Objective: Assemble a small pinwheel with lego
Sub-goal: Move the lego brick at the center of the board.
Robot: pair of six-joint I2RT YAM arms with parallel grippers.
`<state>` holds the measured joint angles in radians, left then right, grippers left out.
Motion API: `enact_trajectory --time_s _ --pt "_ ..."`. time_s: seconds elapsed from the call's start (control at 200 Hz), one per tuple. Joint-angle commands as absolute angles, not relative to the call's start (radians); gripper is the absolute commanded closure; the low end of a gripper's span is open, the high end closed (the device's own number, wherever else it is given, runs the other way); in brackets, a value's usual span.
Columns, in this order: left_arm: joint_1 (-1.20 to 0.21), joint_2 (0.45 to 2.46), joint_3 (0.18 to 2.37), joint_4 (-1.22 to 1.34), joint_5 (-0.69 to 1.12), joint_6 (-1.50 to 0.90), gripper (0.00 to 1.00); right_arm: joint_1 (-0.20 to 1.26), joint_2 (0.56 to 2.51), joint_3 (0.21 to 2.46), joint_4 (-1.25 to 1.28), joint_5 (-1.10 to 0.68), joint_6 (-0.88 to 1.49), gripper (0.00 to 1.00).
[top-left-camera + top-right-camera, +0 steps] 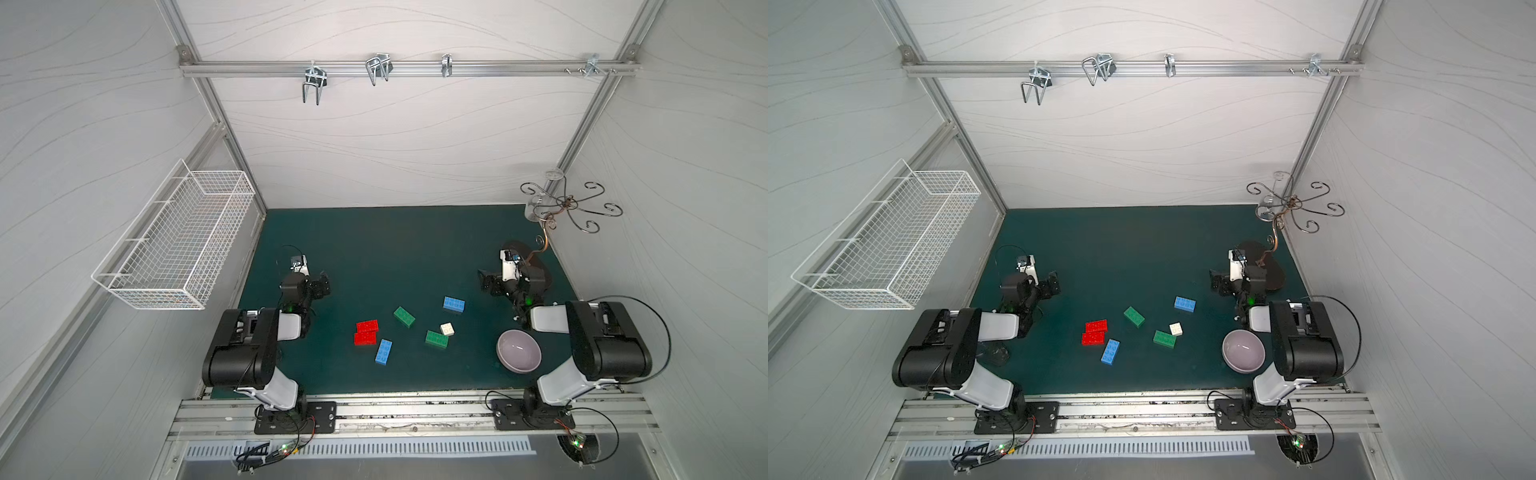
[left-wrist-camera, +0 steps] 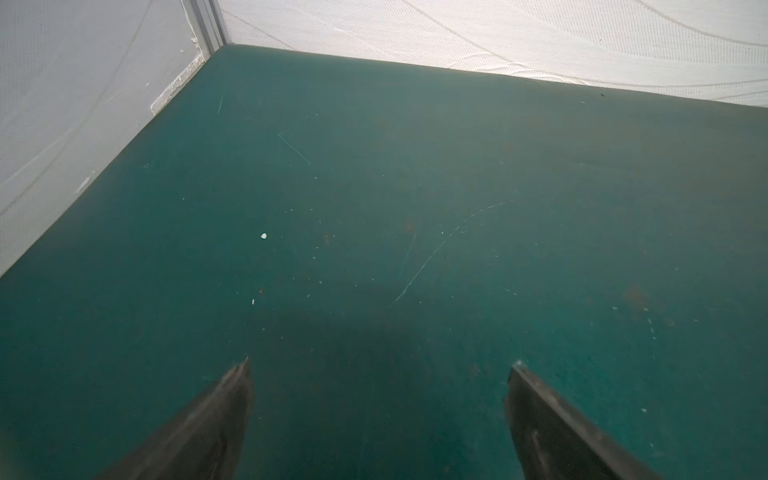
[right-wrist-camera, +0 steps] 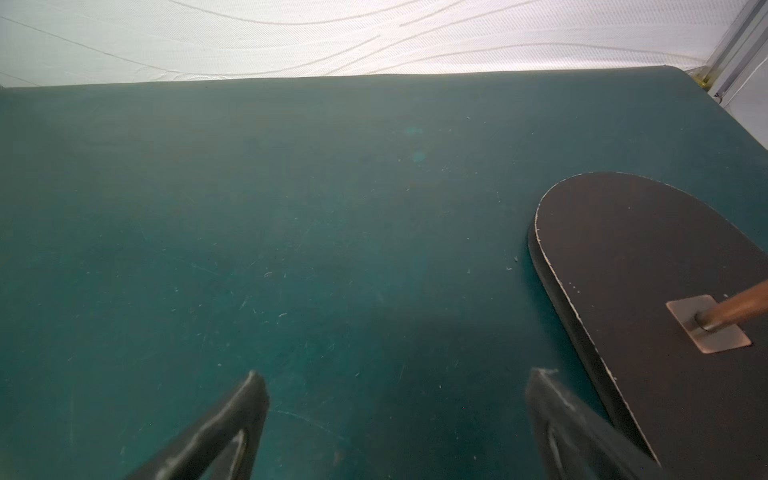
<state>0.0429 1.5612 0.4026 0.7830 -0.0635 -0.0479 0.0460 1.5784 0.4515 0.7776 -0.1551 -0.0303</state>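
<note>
Left wall: a white wire basket (image 1: pixel 178 245). Next to it, the left end effector (image 2: pixel 380 363) hangs over the bare green surface (image 1: pixel 374 249), its fingers spread wide with nothing between them.

Middle of the surface: the lego, loose pieces lying flat and not joined into a pinwheel.
- Two red bricks (image 1: pixel 366 331) touch side by side.
- The near blue brick (image 1: pixel 383 351) lies just beside them, toward the front edge.
- The far green brick (image 1: pixel 404 316) lies apart, at an angle.
- The near green brick (image 1: pixel 436 339) has the white square brick (image 1: pixel 447 329) at its corner. From here I cannot tell whether they touch.
- The far blue brick (image 1: pixel 454 304) lies alone, farther back.

Right of the lego: a lilac bowl (image 1: pixel 511 361), holding nothing. The right end effector (image 3: pixel 399 372) also stands wide apart and grips nothing. Just beside it is the dark oval base (image 3: pixel 644 249) of a curled metal hook stand (image 1: pixel 569 203).
</note>
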Motion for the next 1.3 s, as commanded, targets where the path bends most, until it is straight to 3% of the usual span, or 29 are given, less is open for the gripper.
enact_trajectory --time_s 0.0,0.69,0.86,0.96,1.08,1.205,1.295 --pt "0.04 1.549 0.425 0.822 -0.061 -0.037 0.0 0.052 1.58 0.454 0.787 -0.143 -0.031 0.01" --pt "0.029 1.538 0.42 0.851 -0.088 -0.03 0.0 0.044 1.542 0.449 0.775 -0.166 -0.025 0.01" --pt "0.017 1.304 0.606 0.361 -0.092 -0.079 0.0 0.059 1.304 0.599 0.355 -0.255 -0.012 0.01" --pt "0.017 1.252 0.739 0.079 -0.051 -0.293 0.0 0.173 1.268 0.722 0.116 -0.272 -0.071 0.01" --pt "0.004 1.282 0.871 -0.209 0.237 -0.459 0.0 0.39 1.283 0.833 -0.09 -0.275 -0.188 0.03" --pt "-0.006 1.296 0.82 -0.222 0.555 -0.656 0.0 0.599 1.337 0.913 -0.242 -0.271 -0.198 0.1" --pt "-0.052 1.247 0.757 -0.225 0.582 -0.673 0.0 0.724 1.349 0.878 -0.21 -0.269 -0.19 0.12"
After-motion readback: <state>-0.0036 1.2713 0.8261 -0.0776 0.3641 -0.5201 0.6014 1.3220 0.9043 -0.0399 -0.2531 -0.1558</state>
